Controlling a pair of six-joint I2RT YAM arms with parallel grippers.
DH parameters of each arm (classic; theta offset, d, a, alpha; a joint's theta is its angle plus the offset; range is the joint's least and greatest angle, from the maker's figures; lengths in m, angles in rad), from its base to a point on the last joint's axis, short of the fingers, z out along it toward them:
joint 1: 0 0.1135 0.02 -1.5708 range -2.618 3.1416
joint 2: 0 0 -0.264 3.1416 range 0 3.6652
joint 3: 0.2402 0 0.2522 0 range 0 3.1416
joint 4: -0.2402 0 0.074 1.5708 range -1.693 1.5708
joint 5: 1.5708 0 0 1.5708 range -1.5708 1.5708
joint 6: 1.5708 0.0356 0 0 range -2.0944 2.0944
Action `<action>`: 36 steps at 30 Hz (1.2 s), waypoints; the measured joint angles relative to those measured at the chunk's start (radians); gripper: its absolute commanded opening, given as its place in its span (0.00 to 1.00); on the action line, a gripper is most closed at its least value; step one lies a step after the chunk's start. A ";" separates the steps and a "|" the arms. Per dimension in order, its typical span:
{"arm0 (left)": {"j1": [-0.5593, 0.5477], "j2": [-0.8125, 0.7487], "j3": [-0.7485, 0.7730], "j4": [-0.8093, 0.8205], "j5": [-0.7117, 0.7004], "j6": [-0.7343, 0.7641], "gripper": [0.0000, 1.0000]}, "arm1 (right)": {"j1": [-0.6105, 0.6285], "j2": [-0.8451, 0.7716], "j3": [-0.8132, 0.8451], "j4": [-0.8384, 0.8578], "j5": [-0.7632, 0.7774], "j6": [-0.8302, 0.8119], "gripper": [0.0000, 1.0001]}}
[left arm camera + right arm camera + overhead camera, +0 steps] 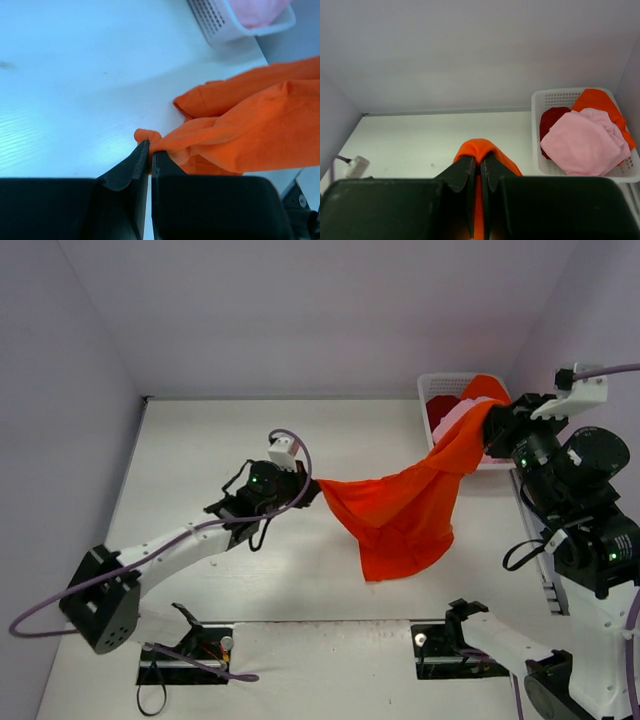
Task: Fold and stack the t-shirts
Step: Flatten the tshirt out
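A large bright orange-red t-shirt (405, 510) hangs stretched between my two grippers above the table. My left gripper (312, 490) is shut on one bunched edge of it (146, 136). My right gripper (492, 428) is shut on the other end, raised near the basket; the cloth bulges over its fingertips (481, 148). The shirt's lower part drapes onto the table. In the white lattice basket (536, 131) lie a light pink t-shirt (585, 142), a dark red one (551, 120) and another orange one (597, 100).
The basket (428, 390) stands at the back right corner against the wall. White walls close the table at the back and left. The arm bases (185, 645) sit at the near edge.
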 measured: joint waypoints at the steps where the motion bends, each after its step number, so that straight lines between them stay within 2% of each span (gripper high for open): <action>1: 0.014 -0.039 0.000 -0.037 -0.017 0.011 0.00 | 0.000 -0.013 -0.011 -0.001 0.002 0.000 0.00; 9: 0.161 -0.303 0.063 -0.346 -0.117 0.063 0.00 | 0.000 -0.122 -0.134 -0.005 0.013 0.005 0.00; 18: 0.170 -0.456 0.254 -0.673 -0.282 0.145 0.00 | 0.000 -0.133 -0.213 -0.015 -0.002 0.033 0.00; 27: 0.170 -0.572 0.401 -0.877 -0.382 0.180 0.00 | 0.000 -0.193 -0.227 -0.026 -0.060 0.062 0.00; 36: 0.170 -0.660 0.600 -0.999 -0.391 0.220 0.00 | 0.000 -0.230 -0.106 -0.035 -0.122 0.067 0.00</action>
